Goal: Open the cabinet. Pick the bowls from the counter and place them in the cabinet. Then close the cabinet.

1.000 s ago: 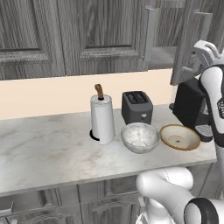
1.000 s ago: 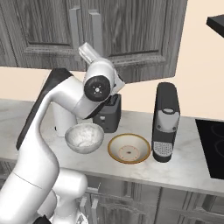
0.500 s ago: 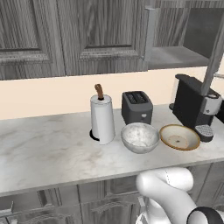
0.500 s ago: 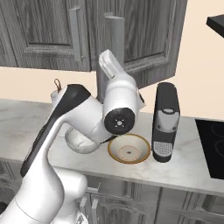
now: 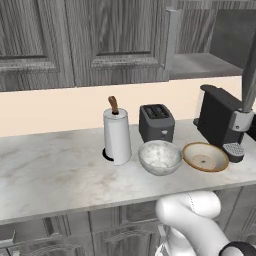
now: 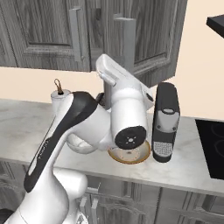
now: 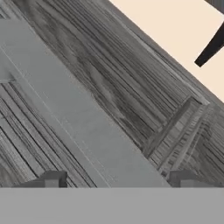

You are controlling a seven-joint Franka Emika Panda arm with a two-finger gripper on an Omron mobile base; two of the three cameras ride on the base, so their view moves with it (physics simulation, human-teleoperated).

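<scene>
Closest in, on the hand view, the gripper (image 7: 116,179) stands with its two dark fingertips (image 7: 51,178) spread wide, holding nothing; a long grey bar, apparently a door handle (image 7: 83,127), runs slantwise up from between them across the dark wood grain of a cabinet door, and whether the tips touch it I cannot tell.

Lower down, the counter (image 5: 50,175) carries both bowls, neither yet lifted; the speckled bowl (image 5: 160,156) sits just right of the paper-towel roll (image 5: 117,136) and in front of the toaster (image 5: 156,122); the tan bowl (image 5: 205,156) lies beside it to the right, close against the coffee machine (image 5: 220,122).

Farther up and back, the cabinet (image 5: 125,40) has its right door swung out, the grey shelf (image 5: 200,65) exposed and bare above the coffee machine.

So the bowls lie well below and toward the robot from the gripper; the next move, I judge, is a retreat off the door and a descent; the speckled bowl has open counter in front, while the tan one is hemmed by the coffee machine; the open door edge (image 6: 129,41) is the thing to clear.
</scene>
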